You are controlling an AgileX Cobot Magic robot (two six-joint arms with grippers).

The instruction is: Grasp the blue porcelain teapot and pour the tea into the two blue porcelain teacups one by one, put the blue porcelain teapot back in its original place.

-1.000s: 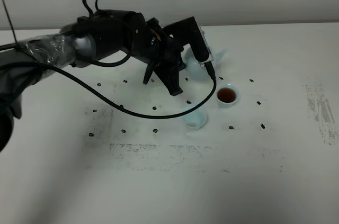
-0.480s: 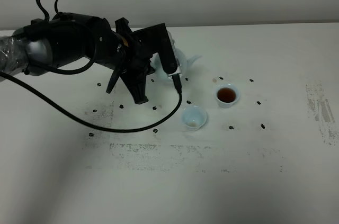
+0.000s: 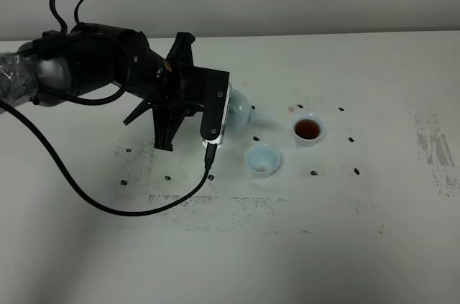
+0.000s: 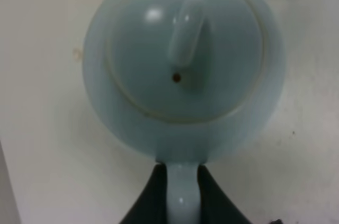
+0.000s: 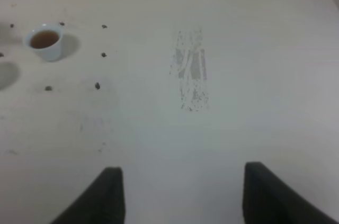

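The pale blue teapot (image 3: 242, 108) sits level just left of the two teacups. In the left wrist view I see the teapot (image 4: 183, 60) from above, lid and knob on. My left gripper (image 4: 183, 175) is shut on its loop handle. Whether its base touches the table I cannot tell. One teacup (image 3: 307, 129) holds brown tea and also shows as the teacup (image 5: 45, 40) in the right wrist view. The nearer teacup (image 3: 262, 160) has only a little liquid in the bottom. My right gripper (image 5: 183, 170) hangs open over bare table, out of the exterior view.
The left arm's black cable (image 3: 144, 203) loops across the table in front of the arm. Small dark specks ring the cups. A grey scuffed patch (image 3: 435, 149) marks the white table at the far right, seen also as the patch (image 5: 190, 73).
The left arm has swung the teapot back to the left from above the nearer cup and turned it level. The right arm has not moved.
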